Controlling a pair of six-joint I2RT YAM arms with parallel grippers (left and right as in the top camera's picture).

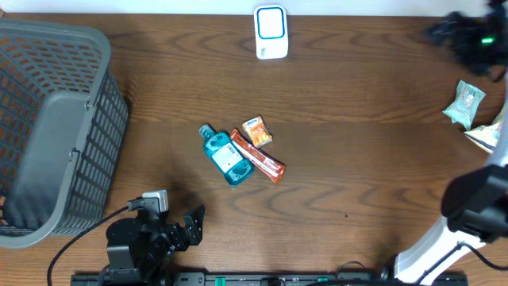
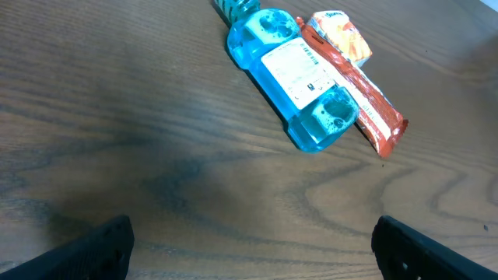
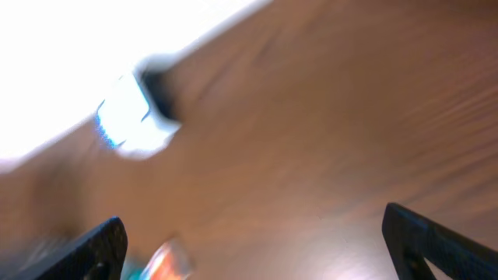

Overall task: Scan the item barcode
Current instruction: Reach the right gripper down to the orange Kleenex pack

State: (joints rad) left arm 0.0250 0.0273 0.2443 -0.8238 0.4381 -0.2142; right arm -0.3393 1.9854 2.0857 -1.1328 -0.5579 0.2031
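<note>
A: Around the blue bottle (image 1: 225, 156)?
B: Lying flat on the wooden table (image 1: 357, 95), label up, cap pointing away from the arms. Pressed along its right flank, a long orange packet (image 1: 257, 156); just past that, a small orange sachet (image 1: 256, 131).
A: Farther out?
B: Far off the bottle's left, a grey mesh basket (image 1: 48, 127). Well beyond the bottle, by the far table edge, a white scanner (image 1: 271, 32). Far off the bottle's right, near the table's side edge, a teal snack bag (image 1: 463, 103).
A: Grippers?
B: On the bottle's near side, well short of it, left gripper (image 2: 253, 253), jaws spread wide, gripping nothing. Also spread wide and empty, right gripper (image 3: 261, 245), its view blurred.
A: Room to move?
B: Bare wood on the bottle's near side and left, as far as the basket; bare wood too between bottle and scanner.
</note>
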